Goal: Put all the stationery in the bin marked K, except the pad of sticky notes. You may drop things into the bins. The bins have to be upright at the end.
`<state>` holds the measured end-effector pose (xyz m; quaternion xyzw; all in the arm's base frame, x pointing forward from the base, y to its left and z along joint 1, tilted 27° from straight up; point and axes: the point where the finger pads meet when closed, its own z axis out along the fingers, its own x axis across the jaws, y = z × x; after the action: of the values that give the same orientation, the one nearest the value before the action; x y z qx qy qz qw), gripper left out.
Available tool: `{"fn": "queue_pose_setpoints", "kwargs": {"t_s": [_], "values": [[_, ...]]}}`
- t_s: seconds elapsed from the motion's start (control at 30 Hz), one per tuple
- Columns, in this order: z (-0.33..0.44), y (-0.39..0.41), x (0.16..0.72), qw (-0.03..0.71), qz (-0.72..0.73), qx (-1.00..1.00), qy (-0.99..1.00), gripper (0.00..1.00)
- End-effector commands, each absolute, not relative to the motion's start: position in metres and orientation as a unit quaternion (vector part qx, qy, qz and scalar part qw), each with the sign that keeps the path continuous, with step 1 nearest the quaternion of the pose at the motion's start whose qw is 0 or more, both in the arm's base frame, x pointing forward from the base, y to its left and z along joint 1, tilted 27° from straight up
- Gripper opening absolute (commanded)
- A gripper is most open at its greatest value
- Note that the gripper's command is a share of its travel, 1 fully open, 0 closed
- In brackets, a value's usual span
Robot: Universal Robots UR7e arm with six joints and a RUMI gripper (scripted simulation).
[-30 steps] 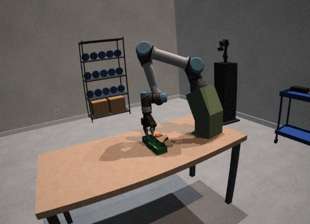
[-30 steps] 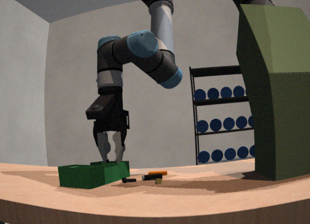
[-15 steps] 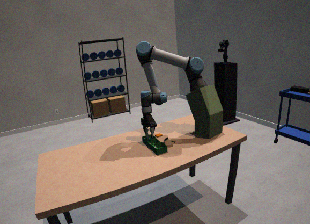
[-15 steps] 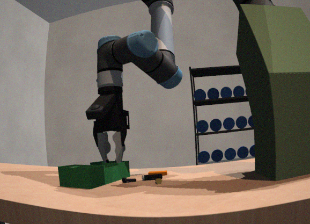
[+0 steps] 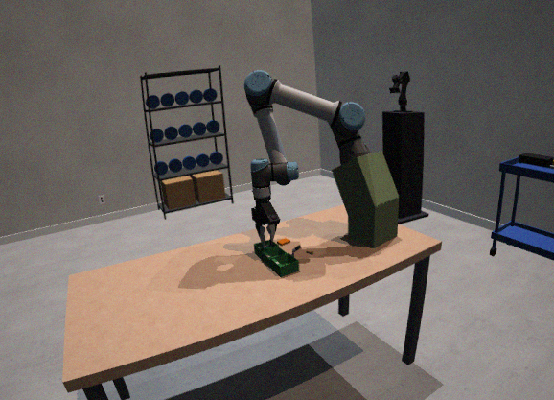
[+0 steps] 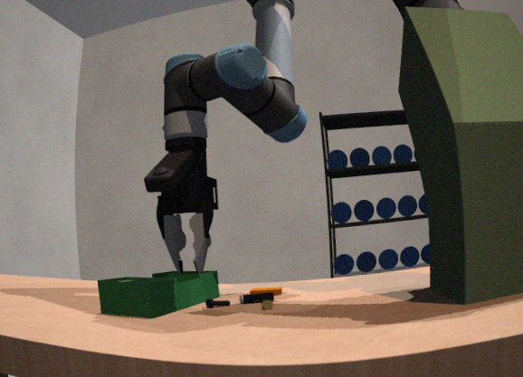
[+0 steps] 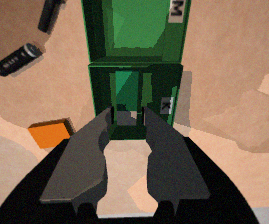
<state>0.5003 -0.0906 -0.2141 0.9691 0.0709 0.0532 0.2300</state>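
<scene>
A green double bin (image 7: 135, 60) stands on the table, with one compartment marked M (image 7: 176, 9) and the nearer one marked K (image 7: 165, 105). My gripper (image 7: 127, 107) hangs straight above compartment K, fingertips at its rim, a narrow gap between the fingers and nothing held in it. A light green block (image 7: 127, 89) lies inside compartment K. An orange pad of sticky notes (image 7: 49, 134) lies flat beside the bin. A black cylinder with white lettering (image 7: 17, 59) and a second black item (image 7: 51, 15) lie on the table beyond it. The gripper (image 6: 188, 268) also shows over the bin (image 6: 156, 293) in the exterior view.
A black bolt (image 6: 217, 303) and a small olive piece (image 6: 267, 305) lie by the black cylinder (image 6: 256, 297). The arm's green base block (image 5: 366, 200) stands at the table's back right. A shelf rack (image 5: 186, 139) and a blue cart (image 5: 524, 204) stand off the table.
</scene>
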Motion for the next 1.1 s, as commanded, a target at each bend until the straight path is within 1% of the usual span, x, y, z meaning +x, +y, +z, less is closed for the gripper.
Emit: {"fn": "queue_pose_setpoints", "kwargs": {"t_s": [0.0,0.4,0.73,0.77,1.07], "values": [[-0.208,-0.087,0.5,0.23,0.054,0.969,0.071,0.18],[-0.19,-0.079,0.497,0.23,0.054,0.969,0.071,0.18],[-0.189,-0.079,0.497,0.23,0.054,0.969,0.071,0.18],[-0.186,-0.077,0.496,0.23,0.054,0.969,0.071,1.0],[-0.161,-0.065,0.493,0.23,0.054,0.969,0.071,1.0]]}}
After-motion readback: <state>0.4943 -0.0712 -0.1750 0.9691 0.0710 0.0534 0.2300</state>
